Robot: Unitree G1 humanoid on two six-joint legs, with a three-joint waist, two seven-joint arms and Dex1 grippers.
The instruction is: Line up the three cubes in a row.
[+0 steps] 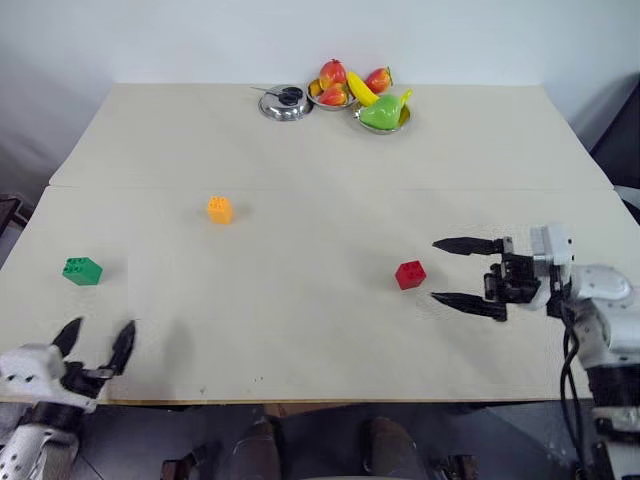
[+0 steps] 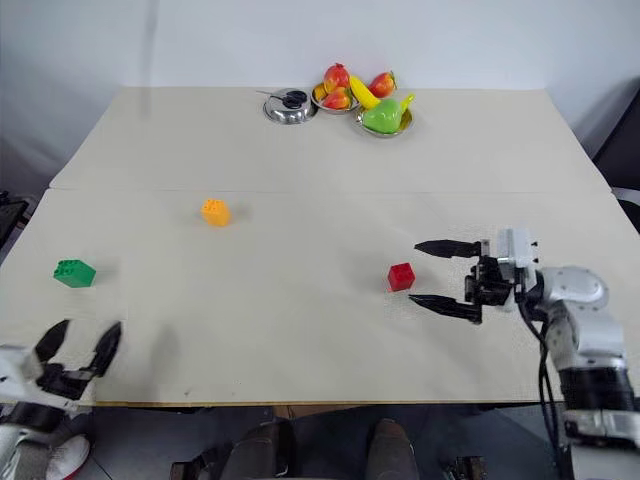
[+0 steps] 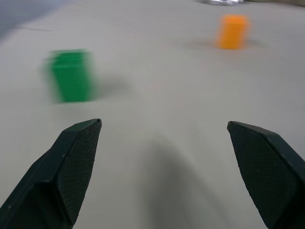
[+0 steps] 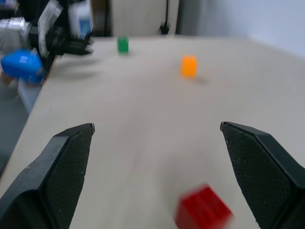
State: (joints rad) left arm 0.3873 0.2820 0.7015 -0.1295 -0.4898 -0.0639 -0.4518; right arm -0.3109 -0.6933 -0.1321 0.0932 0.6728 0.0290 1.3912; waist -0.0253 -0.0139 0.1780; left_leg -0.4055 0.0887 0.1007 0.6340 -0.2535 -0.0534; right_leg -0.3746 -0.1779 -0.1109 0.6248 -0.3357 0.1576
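The bench (image 1: 300, 330) is a broad, flat top under a matt, pale beige covering, with a straight seam running across it beyond the red cube; the red cube (image 1: 410, 274), taken here as the landmark, is a small glossy plastic block with round studs on top, sitting flat on the bench toward the robot's right. The right gripper (image 1: 452, 272) hovers just to the right of the red cube, clear of it, its two black tapering fingers (image 1: 468, 245) lying level and pointing toward the cube with the jaws spread wide and nothing between them; in the right wrist view the finger pads show a fine cross-hatched texture. The orange-yellow cube (image 1: 219, 210), the same studded plastic kind, stands well to the left of the red cube and somewhat farther from the robot; the green cube (image 1: 82, 271) lies farther left still, about level with the red cube, near the bench's left side; the three blocks are well apart from one another. The left gripper (image 1: 96, 345) sits at the near left edge of the bench, far left of the red cube and nearer than the green one, its textured black jaws wide and empty. Far beyond the red cube, at the back of the bench, stand shiny round metal bowls (image 1: 284, 106) and smooth, bright toy fruit (image 1: 362, 92).
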